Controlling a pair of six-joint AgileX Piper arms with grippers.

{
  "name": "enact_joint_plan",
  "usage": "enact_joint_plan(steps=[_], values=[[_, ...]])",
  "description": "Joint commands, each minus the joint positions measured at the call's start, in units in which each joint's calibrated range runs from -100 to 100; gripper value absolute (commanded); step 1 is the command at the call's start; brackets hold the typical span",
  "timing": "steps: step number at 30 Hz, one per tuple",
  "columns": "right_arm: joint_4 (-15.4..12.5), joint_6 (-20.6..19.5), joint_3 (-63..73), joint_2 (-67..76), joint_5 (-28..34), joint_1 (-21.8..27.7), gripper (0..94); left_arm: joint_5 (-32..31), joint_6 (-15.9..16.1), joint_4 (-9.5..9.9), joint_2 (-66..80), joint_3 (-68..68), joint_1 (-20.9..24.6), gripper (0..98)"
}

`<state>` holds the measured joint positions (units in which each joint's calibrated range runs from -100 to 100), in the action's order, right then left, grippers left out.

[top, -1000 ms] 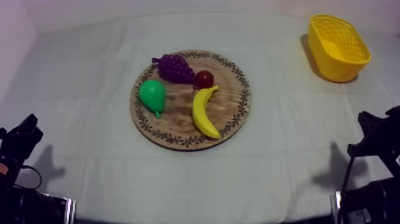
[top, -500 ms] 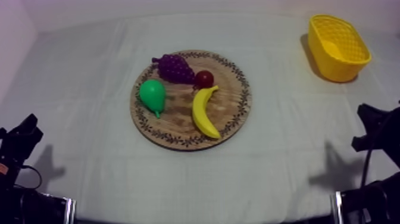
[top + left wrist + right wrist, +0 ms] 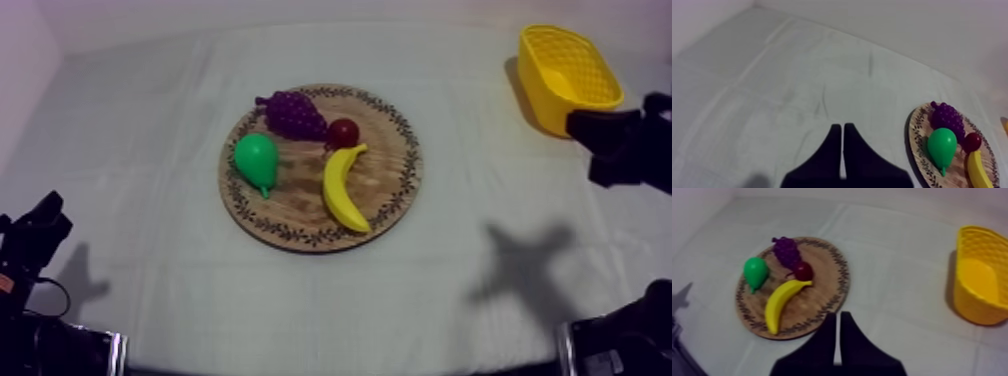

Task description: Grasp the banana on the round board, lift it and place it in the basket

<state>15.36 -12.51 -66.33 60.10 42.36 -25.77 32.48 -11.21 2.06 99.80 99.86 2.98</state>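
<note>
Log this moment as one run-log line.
banana: on board, untouched | basket: empty | left gripper: shut, empty | right gripper: shut, empty | step: pick not begun

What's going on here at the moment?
Nothing is held yet. The banana lies on the wooden board with the pear, grapes and small red fruit. The right hand, shut and empty, is up near the yellow basket; the left hand is shut, low at its side.

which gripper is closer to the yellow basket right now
Right. The right gripper hangs close beside the yellow basket. The left gripper sits low at the opposite side, far off beyond the wooden board.
</note>
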Motion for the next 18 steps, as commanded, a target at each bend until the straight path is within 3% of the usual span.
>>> enact_joint_plan(steps=[1, 6, 10, 18], values=[[1.8, -7.5, 7.9, -9.0, 1.7, -7.2, 1.2, 0.0, 0.0, 0.01, 0.0, 0.0, 0.0, 0.1], [2.7, -11.5, 18.2, -17.7, 6.1, -13.2, 1.6, 0.0, 0.0, 0.01, 0.0, 0.0, 0.0, 0.1], [1.1, -11.5, 25.1, -24.2, 10.0, -16.2, 0.8, 0.0, 0.0, 0.01, 0.0, 0.0, 0.0, 0.1], [-1.7, -10.0, 32.2, -38.2, 10.4, -15.9, 2.6, 0.0, 0.0, 0.01, 0.0, 0.0, 0.0, 0.1]])
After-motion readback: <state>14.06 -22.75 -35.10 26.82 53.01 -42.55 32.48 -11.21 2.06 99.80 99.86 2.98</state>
